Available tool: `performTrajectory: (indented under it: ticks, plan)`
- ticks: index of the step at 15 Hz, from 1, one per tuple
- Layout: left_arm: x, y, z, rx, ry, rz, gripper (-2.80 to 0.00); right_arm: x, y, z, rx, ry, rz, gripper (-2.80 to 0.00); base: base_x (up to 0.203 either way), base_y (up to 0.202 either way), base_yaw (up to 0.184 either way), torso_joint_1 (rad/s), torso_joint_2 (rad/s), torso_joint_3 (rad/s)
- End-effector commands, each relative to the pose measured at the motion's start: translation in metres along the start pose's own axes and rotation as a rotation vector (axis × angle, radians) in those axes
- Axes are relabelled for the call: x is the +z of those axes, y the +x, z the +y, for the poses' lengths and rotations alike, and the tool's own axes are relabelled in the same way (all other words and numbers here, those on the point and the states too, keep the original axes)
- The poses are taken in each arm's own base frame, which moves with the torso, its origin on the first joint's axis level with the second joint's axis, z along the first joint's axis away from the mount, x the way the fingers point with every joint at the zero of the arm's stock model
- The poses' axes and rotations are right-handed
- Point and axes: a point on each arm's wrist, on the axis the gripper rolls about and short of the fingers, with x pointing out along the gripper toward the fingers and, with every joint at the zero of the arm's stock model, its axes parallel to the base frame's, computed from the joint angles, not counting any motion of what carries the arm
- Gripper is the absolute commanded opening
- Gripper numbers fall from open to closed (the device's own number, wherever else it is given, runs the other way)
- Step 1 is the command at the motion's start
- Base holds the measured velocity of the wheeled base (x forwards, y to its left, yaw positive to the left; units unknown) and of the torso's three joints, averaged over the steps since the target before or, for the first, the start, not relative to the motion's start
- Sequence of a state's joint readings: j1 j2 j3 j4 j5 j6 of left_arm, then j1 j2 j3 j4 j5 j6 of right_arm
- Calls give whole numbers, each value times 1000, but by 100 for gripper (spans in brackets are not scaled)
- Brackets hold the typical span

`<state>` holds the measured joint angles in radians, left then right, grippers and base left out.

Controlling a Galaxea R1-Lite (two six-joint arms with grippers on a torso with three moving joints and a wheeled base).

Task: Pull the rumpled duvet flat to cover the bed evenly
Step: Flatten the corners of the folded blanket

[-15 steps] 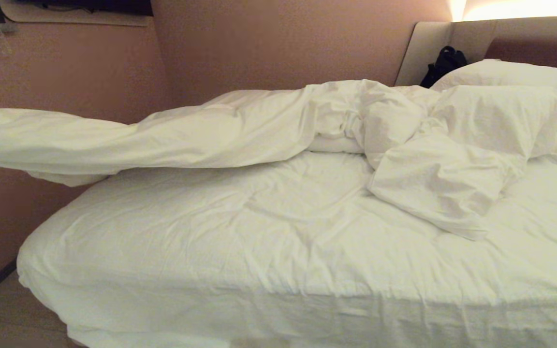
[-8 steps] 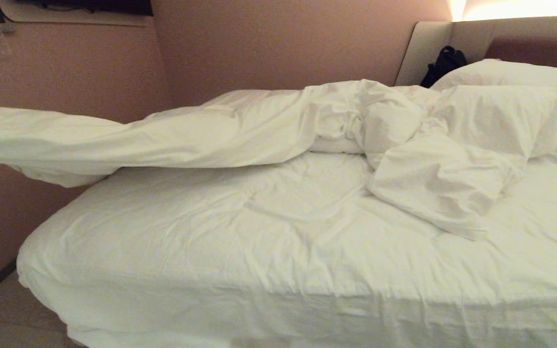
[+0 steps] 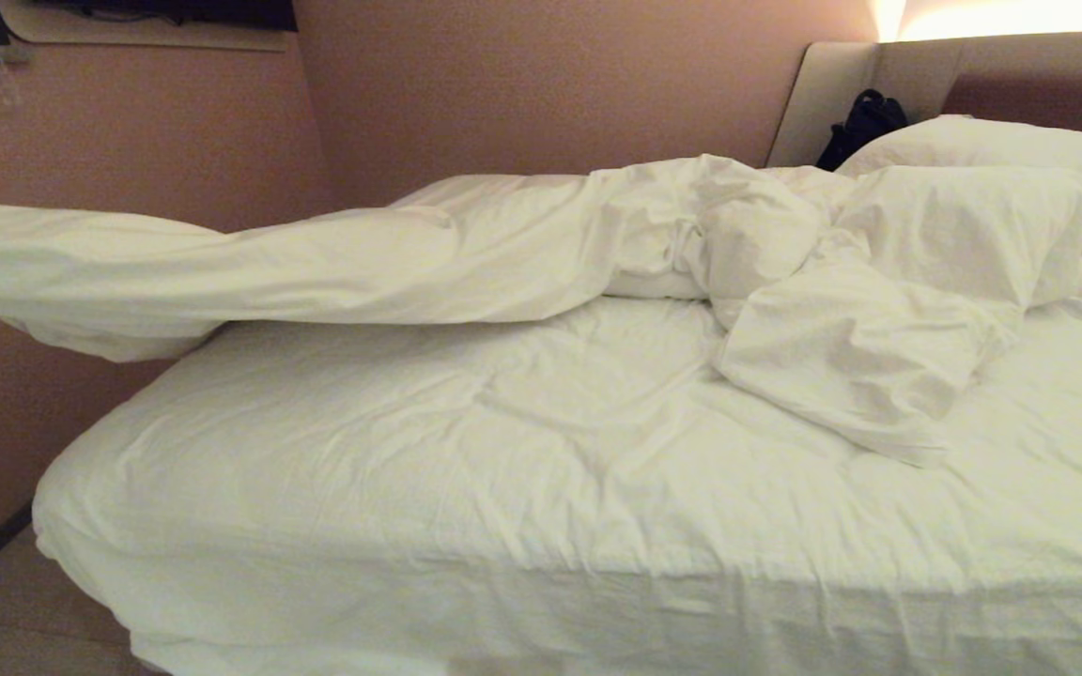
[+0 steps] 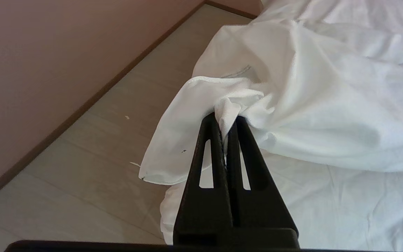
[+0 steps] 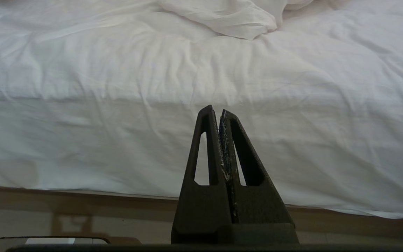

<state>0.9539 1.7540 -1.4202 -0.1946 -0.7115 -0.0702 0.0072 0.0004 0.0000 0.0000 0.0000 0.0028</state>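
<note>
The left gripper (image 4: 225, 120), a pair of black tapered fingers, is pinched tight on a bunched fold at the edge of the thick, creased white duvet (image 4: 292, 87), holding it out over the pale wood-look floor (image 4: 93, 154) beside the bed (image 3: 316, 526). From that pinch the cloth runs as a long stretched band back across the corner of the wide low bed with its white-sheeted mattress; in the head view the duvet (image 3: 334, 268) spans from the picture's left edge, off the mattress, to a rumpled heap near the plump white pillows (image 3: 973, 225) at the padded beige-and-brown headboard (image 3: 917, 70). Most of the mattress sheet lies uncovered. A black bag (image 3: 865, 122) sits by the headboard against the pinkish wall (image 3: 550, 84). The right gripper (image 5: 219, 115), also black, is closed on nothing and hangs low in front of the bed's near side.
</note>
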Motion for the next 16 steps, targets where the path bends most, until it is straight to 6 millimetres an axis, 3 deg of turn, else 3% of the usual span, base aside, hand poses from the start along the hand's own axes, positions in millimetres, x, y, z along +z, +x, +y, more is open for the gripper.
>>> performTrajectory:
  ticks: [1,16]
  plan:
    - [6,-7,0,11,9,-17,-280,0,0,0,0,0,0,-280,0,0,0,0,0,0]
    - [25,-37,12,95,-9,-52,-280,0,0,0,0,0,0,-280,0,0,0,0,0,0]
